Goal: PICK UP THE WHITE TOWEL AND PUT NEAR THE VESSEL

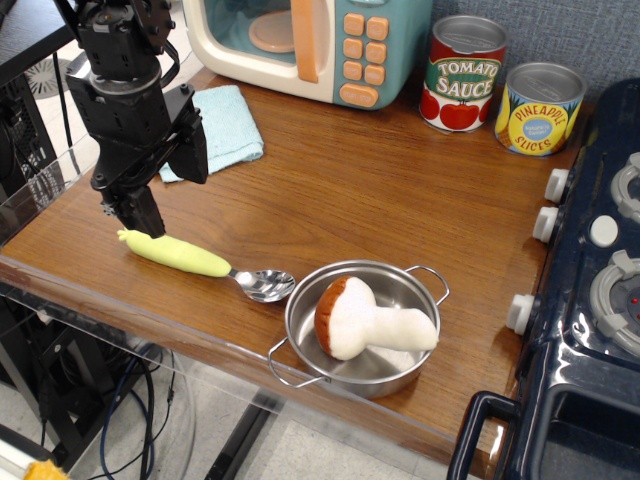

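1. Back-left on the table, the towel (222,128) lies flat and folded, just in front of the toy microwave (310,45); its left part is hidden behind my gripper (138,212)
2. Gripper hangs low over the yellow handle end of the spoon (205,262), nothing visibly held; fingertips are dark and bunched, so I can't tell how far they're open
3. Step in hand, as I read it: get to the towel. I'd lift clear of the spoon first, move back and right, come down on the towel's middle and pinch a fold, not an edge, so it doesn't unfold on the lift
4. Pot (362,328) is front-centre, well apart from the towel, with a plush mushroom (368,318) inside
5. Spoon bowl is just beside the pot's left rim; drop spot is better behind or right of the pot
6. Two cans (463,72) at the back and stove knobs (545,224) on the right, both off the carry path
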`<state>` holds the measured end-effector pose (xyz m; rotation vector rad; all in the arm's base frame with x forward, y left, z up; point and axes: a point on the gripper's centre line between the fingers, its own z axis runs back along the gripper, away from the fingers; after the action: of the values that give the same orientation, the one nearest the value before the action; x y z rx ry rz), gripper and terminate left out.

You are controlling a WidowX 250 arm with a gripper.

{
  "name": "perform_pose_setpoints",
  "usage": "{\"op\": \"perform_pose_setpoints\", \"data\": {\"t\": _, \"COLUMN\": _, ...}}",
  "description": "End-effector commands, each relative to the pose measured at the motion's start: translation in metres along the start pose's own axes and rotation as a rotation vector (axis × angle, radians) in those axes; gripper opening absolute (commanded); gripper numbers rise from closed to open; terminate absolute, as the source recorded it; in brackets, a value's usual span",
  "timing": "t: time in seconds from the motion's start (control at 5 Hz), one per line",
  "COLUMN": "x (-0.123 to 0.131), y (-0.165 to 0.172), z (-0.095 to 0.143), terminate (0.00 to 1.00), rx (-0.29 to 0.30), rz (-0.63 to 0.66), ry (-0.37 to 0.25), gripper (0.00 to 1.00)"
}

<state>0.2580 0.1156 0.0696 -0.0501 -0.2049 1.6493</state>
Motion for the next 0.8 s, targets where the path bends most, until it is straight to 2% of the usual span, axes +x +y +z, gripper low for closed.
{"op": "perform_pose_setpoints", "data": {"t": 0.0, "x": 0.0, "y": 0.0, "z": 0.0, "terminate": 0.0, "rx": 0.0, "rz": 0.0, "ry": 0.0, "gripper": 1.0}}
{"op": "perform_pose_setpoints", "data": {"t": 0.4, "x": 0.023, "y": -0.017, "z": 0.011, "terminate": 0.0, "rx": 0.012, "rz": 0.103, "ry": -0.02, "gripper": 1.0}}
{"op": "perform_pose_setpoints", "data": {"t": 0.6, "x": 0.031, "y": -0.037, "z": 0.018, "terminate": 0.0, "rx": -0.009, "rz": 0.153, "ry": -0.026, "gripper": 1.0}}
